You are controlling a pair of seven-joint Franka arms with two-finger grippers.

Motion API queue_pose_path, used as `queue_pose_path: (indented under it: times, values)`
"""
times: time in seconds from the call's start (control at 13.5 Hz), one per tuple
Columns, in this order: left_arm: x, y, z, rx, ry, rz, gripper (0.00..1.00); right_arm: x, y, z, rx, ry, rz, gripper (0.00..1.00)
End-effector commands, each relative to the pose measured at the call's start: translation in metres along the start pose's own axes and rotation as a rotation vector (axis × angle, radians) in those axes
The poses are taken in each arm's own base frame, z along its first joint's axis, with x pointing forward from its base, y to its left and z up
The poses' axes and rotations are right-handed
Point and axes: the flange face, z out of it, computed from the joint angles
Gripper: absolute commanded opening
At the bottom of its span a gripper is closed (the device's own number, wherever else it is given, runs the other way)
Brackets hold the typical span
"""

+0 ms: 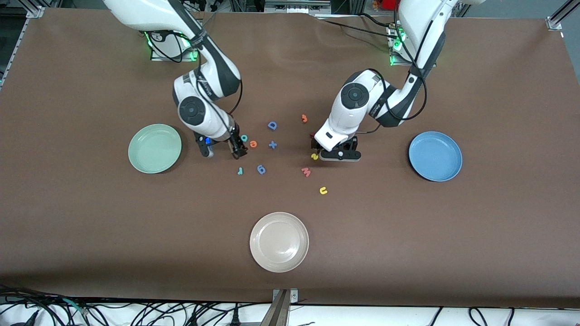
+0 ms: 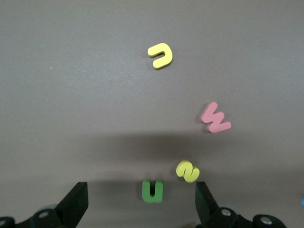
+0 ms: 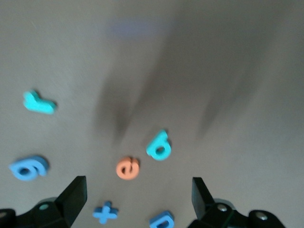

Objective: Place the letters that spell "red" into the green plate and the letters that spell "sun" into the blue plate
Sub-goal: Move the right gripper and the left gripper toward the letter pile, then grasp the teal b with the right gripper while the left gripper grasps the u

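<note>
Now I hover both spread, empty pincers: left pincer (image 2: 141,202) over the green foam "n" (image 2: 152,191), right pincer (image 3: 138,199) over the teal foam "d" (image 3: 158,146); descending and closing comes next.

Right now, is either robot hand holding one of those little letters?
No. The left gripper hangs open over the green letter, and the right gripper hangs open over the teal letter.

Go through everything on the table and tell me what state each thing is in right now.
green plate: empty
blue plate: empty
cream plate: empty
teal d: flat on table
orange e: flat on table
green n: flat on table
yellow s: flat on table
left pincer: open, holding nothing
right pincer: open, holding nothing
</note>
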Motion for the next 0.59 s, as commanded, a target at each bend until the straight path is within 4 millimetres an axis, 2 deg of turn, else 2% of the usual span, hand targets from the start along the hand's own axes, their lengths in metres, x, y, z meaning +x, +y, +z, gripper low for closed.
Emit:
queue_pose_path:
  times: [0.0,0.15,0.3,0.37,0.52]
  values:
    - [0.011,0.008,0.014,0.014,0.006,-0.014,0.99,0.003,0.012,0.014,0.003,0.014,0.011,0.95]
    - [0.008,0.01,0.017,0.027,0.011,0.001,0.99,0.006,0.018,0.022,0.018,0.026,0.005,0.95]
    - [0.004,0.011,0.021,0.054,0.024,0.013,0.99,0.009,0.02,0.025,0.019,0.044,-0.009,0.87]
    - [0.001,0.01,0.022,0.067,0.031,0.017,0.99,0.01,0.022,0.027,0.017,0.048,-0.011,0.78]
    - [0.0,0.01,0.023,0.069,0.029,0.012,0.99,0.013,0.021,0.027,0.022,0.056,-0.012,0.76]
